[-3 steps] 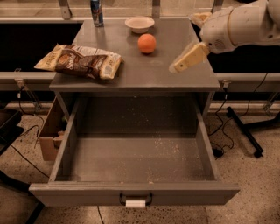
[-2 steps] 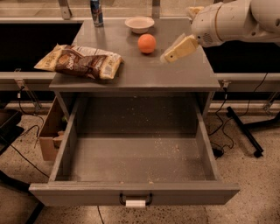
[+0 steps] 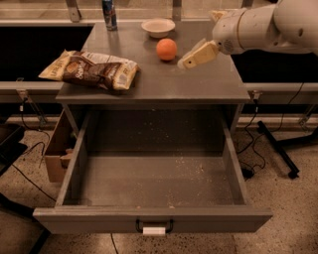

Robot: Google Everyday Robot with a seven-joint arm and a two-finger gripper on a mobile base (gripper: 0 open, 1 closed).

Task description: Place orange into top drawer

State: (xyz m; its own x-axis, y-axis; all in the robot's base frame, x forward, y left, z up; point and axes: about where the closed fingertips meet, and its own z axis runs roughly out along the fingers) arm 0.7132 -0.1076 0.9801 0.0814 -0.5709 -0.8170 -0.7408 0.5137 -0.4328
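Note:
The orange [image 3: 166,49] sits on the grey cabinet top [image 3: 159,84], just in front of a beige bowl [image 3: 158,27]. My gripper [image 3: 189,61] hovers just right of the orange, a short gap away, its cream fingers pointing left and down toward it. The white arm comes in from the upper right. The top drawer [image 3: 149,218] is pulled fully open below the cabinet top; its speckled floor holds nothing, and its front carries a small black handle and a white label.
A brown chip bag [image 3: 89,69] lies on the left of the cabinet top. A dark can [image 3: 109,14] stands at the back left. A cardboard box [image 3: 57,154] sits on the floor left of the drawer. Cables and a black stand foot lie at the right.
My gripper has moved left across the cabinet top toward the orange. The orange, bowl, bag and drawer have not moved.

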